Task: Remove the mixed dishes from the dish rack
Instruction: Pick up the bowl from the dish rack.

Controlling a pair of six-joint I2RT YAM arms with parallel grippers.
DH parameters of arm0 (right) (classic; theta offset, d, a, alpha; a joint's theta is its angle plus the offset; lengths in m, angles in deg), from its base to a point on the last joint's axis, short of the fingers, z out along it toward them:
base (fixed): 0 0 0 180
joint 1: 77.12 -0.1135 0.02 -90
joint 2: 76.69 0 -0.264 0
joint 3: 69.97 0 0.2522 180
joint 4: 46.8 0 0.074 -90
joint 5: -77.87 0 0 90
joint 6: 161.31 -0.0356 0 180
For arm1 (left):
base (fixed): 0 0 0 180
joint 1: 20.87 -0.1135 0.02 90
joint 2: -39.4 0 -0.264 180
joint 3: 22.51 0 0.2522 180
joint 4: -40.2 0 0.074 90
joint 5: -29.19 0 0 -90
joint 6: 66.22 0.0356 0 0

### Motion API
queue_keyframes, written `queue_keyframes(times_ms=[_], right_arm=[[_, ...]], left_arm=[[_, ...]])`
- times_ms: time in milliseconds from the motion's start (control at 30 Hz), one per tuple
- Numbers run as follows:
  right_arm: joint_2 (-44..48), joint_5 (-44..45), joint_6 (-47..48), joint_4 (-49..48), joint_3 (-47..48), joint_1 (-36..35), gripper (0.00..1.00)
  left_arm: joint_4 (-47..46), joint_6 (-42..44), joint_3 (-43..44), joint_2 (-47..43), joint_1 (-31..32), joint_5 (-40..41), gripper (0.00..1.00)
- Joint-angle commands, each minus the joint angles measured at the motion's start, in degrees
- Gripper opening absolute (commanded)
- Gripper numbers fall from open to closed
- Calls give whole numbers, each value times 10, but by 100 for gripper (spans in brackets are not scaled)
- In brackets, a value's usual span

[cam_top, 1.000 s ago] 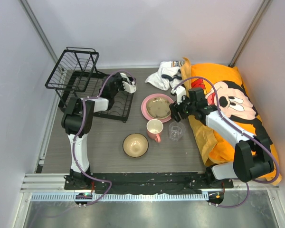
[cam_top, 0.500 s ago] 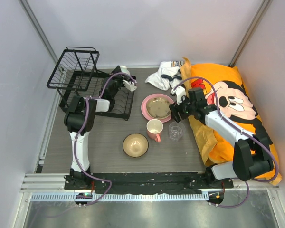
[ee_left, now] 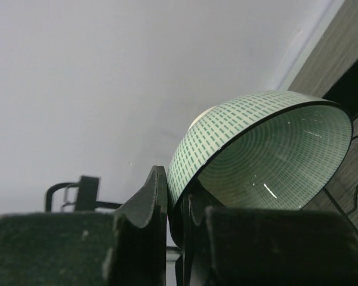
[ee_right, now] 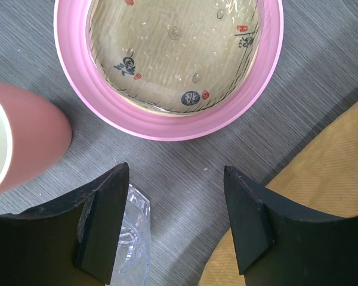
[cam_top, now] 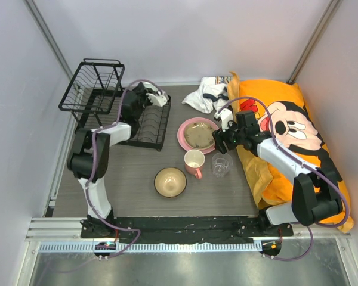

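**A:** Where do we see the dish rack?
**B:** Upper left, from overhead. At its right edge our left gripper is clamped on the green bowl, gripping its rim.
**A:** And our right gripper?
**B:** Centre frame, spread wide and empty, beside the pink plate and the glass cup.

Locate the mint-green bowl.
Left wrist view: the mint-green bowl is pinched by its rim in the left gripper. Overhead, that gripper is above the far right corner of the dish rack, left of the pink plate.
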Motion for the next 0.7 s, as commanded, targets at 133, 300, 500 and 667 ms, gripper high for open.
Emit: queue_keyframes(times_ms=[133, 300, 500, 667], right_arm=[[17, -11, 5, -7, 17, 3, 69], [26, -18, 2, -5, 16, 2, 69], [33, -25, -1, -4, 18, 2, 69], [38, -23, -2, -3, 16, 2, 69]], left_arm=[[353, -241, 83, -228, -1, 7, 0], [589, -336, 149, -287, -1, -44, 0], [788, -403, 203, -330, 0, -103, 0], [967, -439, 245, -336, 4, -148, 0]])
